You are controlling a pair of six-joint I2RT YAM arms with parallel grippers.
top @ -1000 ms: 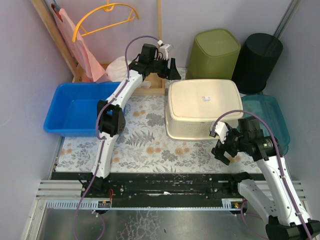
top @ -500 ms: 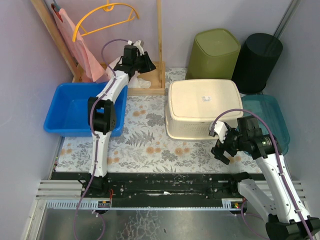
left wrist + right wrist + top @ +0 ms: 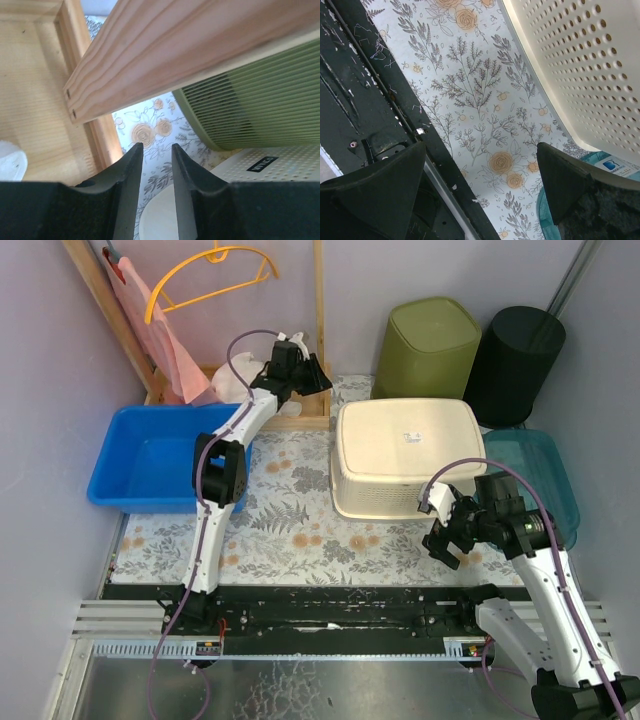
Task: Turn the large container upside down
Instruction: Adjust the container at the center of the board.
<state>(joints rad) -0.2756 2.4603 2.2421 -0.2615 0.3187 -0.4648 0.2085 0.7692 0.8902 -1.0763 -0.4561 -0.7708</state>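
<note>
Large container: cream and perforated. It lies base-up with its rim down on the floral worktop, and a small label shows on the upturned base.
Task state: as I read it, the flip is done or as good as done. What is left is to get clear without disturbing the container.
Left jaws: well behind the container's back-left corner, at the end of my outstretched left arm. There is a narrow gap between them and nothing in it. In the left wrist view a wooden rail runs close above them.
Right jaws: spread wide and empty, just off the container's near-right corner. They are apart from its wall, with bare worktop showing between in the right wrist view.
Step in hand: my guess is bringing both arms home.
How to do it well: draw my right arm straight back from the container's near-right corner, and only then swing it. That way neither jaw clips the thin wall and shoves it.
Left arm care: drop away from the rail first, then fold back along the container's left side. Keep the elbow off the container's edge.
Cable: the purple loop on my right arm arches over the container's near-right corner in the top view. I cannot tell whether it touches, so I would move slowly there.
Neighbours: the green bin and black bin stand behind the container. The teal tray is at its right, and the blue tub is well to its left.
</note>
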